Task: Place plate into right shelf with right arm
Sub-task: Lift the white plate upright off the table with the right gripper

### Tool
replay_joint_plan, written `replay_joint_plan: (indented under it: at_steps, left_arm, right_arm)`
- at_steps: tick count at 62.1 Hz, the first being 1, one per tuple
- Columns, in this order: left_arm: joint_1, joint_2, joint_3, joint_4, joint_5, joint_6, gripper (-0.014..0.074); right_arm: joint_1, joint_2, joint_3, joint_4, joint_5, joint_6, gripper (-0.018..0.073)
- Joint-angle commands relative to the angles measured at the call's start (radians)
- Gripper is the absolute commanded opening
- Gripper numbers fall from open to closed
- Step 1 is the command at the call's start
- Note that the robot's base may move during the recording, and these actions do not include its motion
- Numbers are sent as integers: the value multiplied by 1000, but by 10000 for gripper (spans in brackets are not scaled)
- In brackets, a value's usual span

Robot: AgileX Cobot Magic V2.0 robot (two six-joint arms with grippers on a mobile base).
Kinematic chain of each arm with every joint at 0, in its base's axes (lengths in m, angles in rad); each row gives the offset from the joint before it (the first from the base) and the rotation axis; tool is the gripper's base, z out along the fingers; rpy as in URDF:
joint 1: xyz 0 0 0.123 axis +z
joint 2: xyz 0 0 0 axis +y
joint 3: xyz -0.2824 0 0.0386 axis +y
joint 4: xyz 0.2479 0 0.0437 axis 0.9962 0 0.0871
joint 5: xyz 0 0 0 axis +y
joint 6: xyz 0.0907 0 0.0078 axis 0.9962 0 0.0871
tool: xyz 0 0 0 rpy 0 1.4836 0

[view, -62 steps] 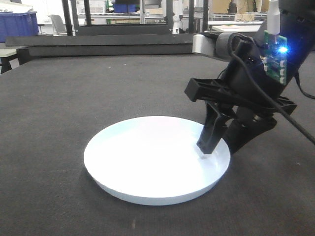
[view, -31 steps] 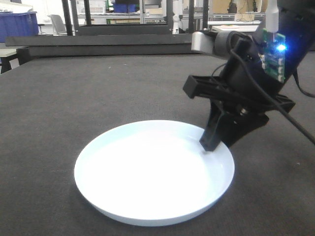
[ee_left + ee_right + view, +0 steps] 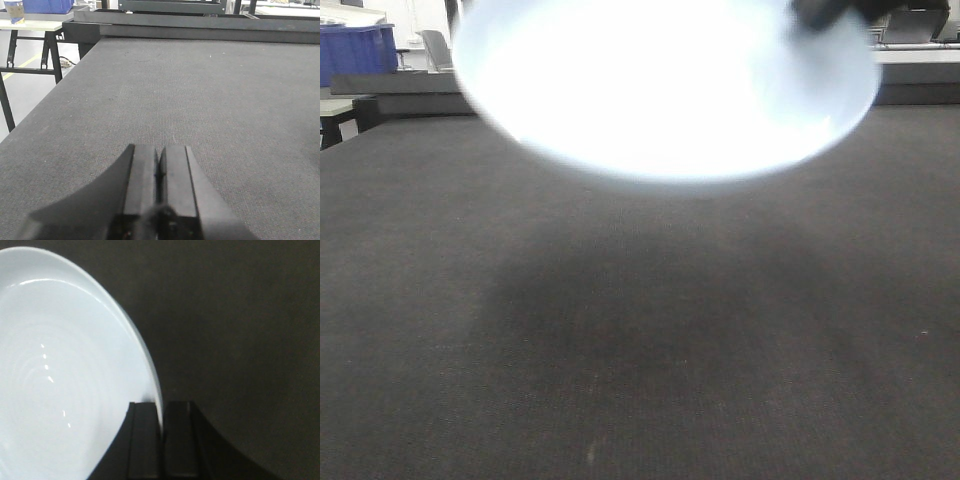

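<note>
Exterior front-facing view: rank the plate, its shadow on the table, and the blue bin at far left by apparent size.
1. plate and its shadow: similar, the shadow's edge is too soft to rank.
2. blue bin: smallest, though farthest away.

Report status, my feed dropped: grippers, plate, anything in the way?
Right gripper shut on plate rim, plate in the air above table. Left gripper shut, empty, low over table. Shelf out of view, path unknown.
</note>
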Motion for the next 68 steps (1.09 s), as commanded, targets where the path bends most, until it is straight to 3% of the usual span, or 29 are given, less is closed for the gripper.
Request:
replay_joint_plan:
  at_steps: [1, 18, 33, 52, 68]
  left_arm:
    - [1, -6, 10, -6, -86, -3, -47]
    - [1, -6, 10, -6, -86, -3, -47]
    - [1, -6, 10, -6, -86, -3, -47]
    - [1, -6, 10, -6, -86, -3, -47]
    - [1, -6, 10, -6, -86, -3, -47]
  right_arm:
    - [-5, -176, 14, 15, -98, -5, 68]
    - [-5, -626, 211, -22, -346, -6, 68]
    - [-5, -882, 410, -156, -517, -6, 68]
    - [-5, -926, 523, -280, -600, -7, 68]
    - [-5, -926, 575, -285, -679, -7, 68]
